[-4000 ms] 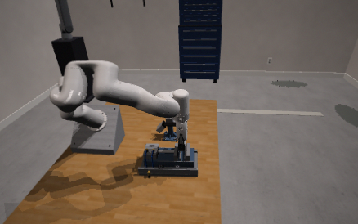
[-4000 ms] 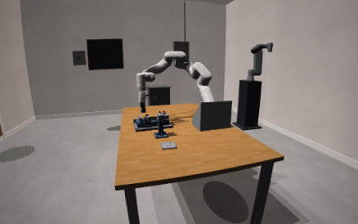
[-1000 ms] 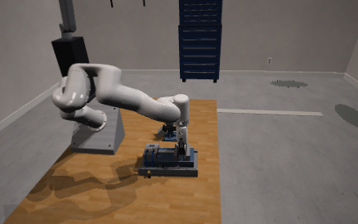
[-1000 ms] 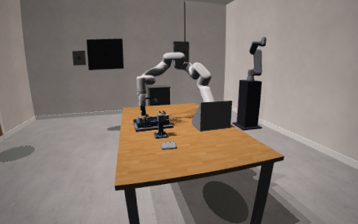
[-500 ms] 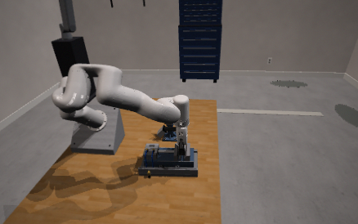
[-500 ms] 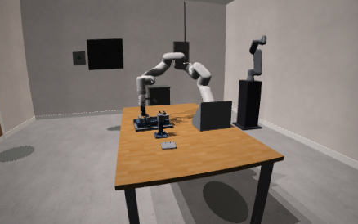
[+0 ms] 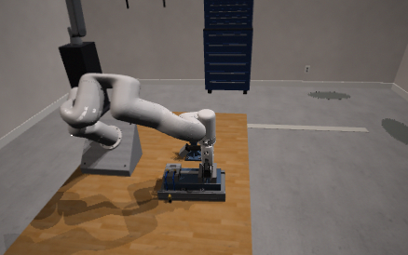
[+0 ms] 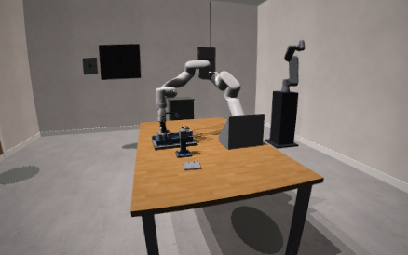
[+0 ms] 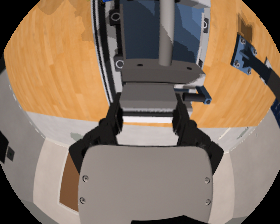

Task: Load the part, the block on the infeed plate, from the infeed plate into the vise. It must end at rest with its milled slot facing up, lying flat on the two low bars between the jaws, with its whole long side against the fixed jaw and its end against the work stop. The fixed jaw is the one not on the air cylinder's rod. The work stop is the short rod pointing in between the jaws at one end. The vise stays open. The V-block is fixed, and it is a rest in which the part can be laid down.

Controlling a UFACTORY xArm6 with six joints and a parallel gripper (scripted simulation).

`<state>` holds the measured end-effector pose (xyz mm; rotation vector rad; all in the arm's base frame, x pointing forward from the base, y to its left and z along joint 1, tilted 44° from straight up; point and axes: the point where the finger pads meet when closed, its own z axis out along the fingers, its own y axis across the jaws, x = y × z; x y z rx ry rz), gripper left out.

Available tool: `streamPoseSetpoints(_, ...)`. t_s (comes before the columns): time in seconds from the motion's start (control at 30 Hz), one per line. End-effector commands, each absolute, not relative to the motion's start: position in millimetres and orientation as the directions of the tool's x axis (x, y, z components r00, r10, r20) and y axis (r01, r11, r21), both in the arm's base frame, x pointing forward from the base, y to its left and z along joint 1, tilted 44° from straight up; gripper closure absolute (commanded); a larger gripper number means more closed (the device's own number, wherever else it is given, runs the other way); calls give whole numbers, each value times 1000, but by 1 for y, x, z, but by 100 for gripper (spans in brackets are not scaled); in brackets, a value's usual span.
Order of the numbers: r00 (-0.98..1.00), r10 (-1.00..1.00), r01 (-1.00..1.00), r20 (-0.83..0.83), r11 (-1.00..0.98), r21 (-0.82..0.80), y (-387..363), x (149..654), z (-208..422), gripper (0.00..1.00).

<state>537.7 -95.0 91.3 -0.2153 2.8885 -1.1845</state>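
On the left of the wooden worktop (image 7: 117,219) we see the arm's grey pedestal (image 7: 113,163). From it the white arm (image 7: 141,112) reaches rightward over the blue vise (image 7: 192,183). There our pincer (image 9: 147,117) points straight down, its dark fingers clamped on the part (image 9: 148,104), a grey block held just above the vise opening. In the exterior view, the infeed plate (image 8: 193,166) lies bare, well apart from the vise.
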Motion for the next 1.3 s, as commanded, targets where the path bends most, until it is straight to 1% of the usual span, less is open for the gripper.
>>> streamPoseSetpoints(0.0, -990, -134, -121, 37, 704, -700, -95, 539, 91, 100)
streamPoseSetpoints(1.27, -990, -134, -121, 37, 704, -700, -101, 540, 86, 100)
